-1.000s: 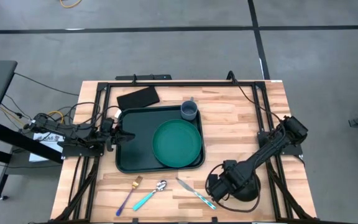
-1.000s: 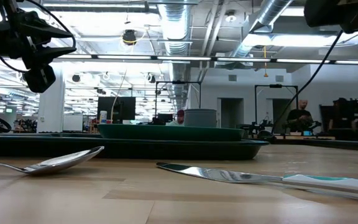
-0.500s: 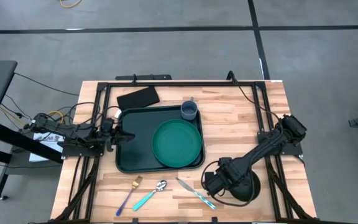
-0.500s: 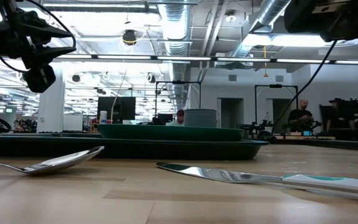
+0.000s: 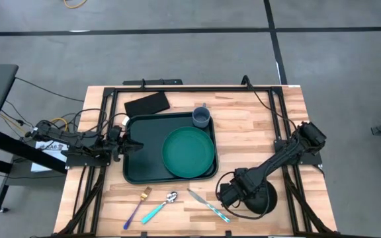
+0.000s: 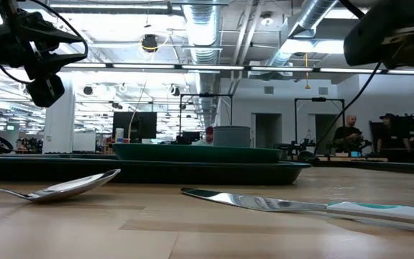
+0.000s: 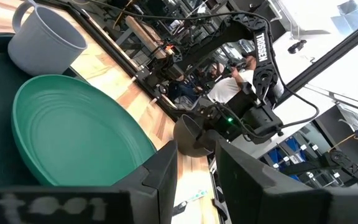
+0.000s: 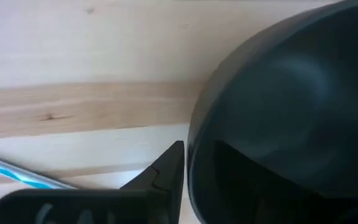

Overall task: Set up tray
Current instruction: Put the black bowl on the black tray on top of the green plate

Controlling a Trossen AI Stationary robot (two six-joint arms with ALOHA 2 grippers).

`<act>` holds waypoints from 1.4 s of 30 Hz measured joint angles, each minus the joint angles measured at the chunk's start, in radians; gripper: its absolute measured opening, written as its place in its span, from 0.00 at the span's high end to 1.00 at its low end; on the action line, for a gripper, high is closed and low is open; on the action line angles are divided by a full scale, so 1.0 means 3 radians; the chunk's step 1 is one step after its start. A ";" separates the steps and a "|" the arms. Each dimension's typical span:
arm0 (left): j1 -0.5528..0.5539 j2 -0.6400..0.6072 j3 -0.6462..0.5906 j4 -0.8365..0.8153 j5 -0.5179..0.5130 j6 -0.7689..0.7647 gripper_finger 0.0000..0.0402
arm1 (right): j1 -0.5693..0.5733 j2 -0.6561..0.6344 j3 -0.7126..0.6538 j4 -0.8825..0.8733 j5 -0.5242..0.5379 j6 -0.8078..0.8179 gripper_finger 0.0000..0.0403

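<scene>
The dark green tray (image 5: pixel 143 157) lies mid-table with a round green plate (image 5: pixel 188 152) on it and a grey cup (image 5: pixel 202 118) at its far right corner. My right gripper (image 5: pixel 229 193) is near the table's right front, above the wood, shut on a dark bowl (image 5: pixel 255 200); the bowl fills the right part of the right wrist view (image 8: pixel 291 112). My left gripper (image 5: pixel 127 144) hangs level over the tray's left rim, its fingers (image 7: pixel 160 180) a narrow gap apart with nothing between them. My right gripper holds the bowl by its rim (image 8: pixel 194 149). One finger (image 8: pixel 160 180) shows outside the wall; the bowl hides the other, so I cannot tell whether it is inside. The fingers point steeply down. The bowl hangs clear of the table (image 6: pixel 394 39).
A fork (image 5: pixel 137 206), a spoon (image 5: pixel 161 206) and a knife (image 5: pixel 208 205) lie along the near edge, the knife just left of the bowl. A flat black rectangle (image 5: pixel 147 104) lies beyond the tray's far left corner. Bare wood lies right of the tray.
My right gripper has come down a little with the bowl, which stays clear of the table.
</scene>
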 joint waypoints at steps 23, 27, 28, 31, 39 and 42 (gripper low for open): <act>0.0000 0.0000 0.0000 0.0000 -0.0005 0.0058 0.76 | -0.0113 -0.0004 0.0179 -0.0104 0.0245 -0.0077 0.99; 0.0000 0.0000 0.0000 0.0000 -0.0008 0.0058 0.76 | -0.0282 -0.0005 0.0408 -0.0281 0.0343 -0.0465 0.99; 0.0000 0.0001 0.0000 0.0000 -0.0008 0.0058 0.76 | -0.0335 -0.0004 0.0478 -0.0346 0.0366 -0.0580 0.99; 0.0000 0.0000 0.0000 0.0000 -0.0008 0.0058 0.76 | -0.0510 -0.0005 0.0734 -0.0565 0.0465 -0.0976 1.00; 0.0000 0.0000 0.0000 0.0000 -0.0008 0.0057 0.76 | -0.0965 -0.0010 0.1337 -0.0808 0.0690 -0.1993 1.00; 0.0000 0.0000 0.0000 0.0000 -0.0008 0.0057 0.76 | -0.1124 -0.0010 0.1457 -0.0731 0.0689 -0.2382 1.00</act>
